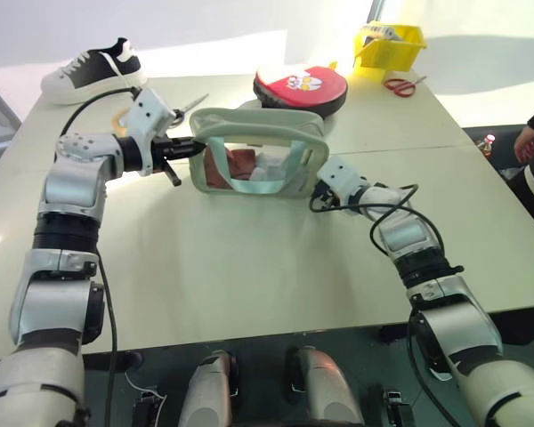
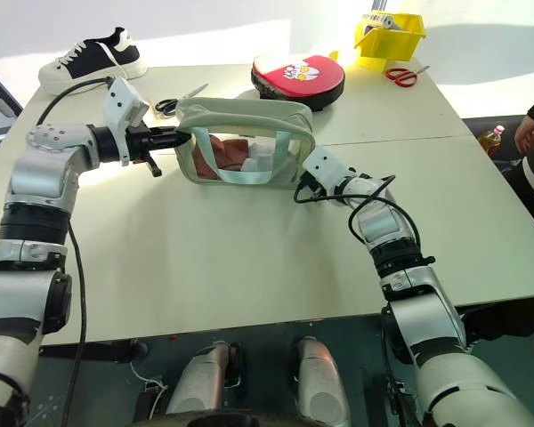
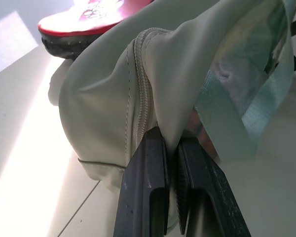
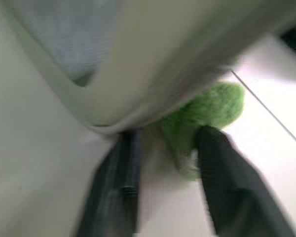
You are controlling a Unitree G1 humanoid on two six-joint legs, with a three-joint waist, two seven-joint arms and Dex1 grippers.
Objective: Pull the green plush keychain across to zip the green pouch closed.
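Pale desk (image 1: 249,267) with the green pouch (image 1: 258,151) standing just above centre of the frame, long axis running left to right. Left gripper (image 3: 170,163) has its jaws pinched tight on the fabric at the pouch's left end, right by the zipper. Right gripper (image 4: 163,148) is at the pouch's lower right corner, jaws spread, with the green plush keychain (image 4: 207,111) sitting between them, apparently not squeezed. So the right arm is the nearer one, I'd guess.

The green pouch (image 2: 245,142) – pale sage, clear-fronted, reddish and white contents inside – is stood upright on the table; the green plush keychain (image 4: 207,116) is seen at its right end.
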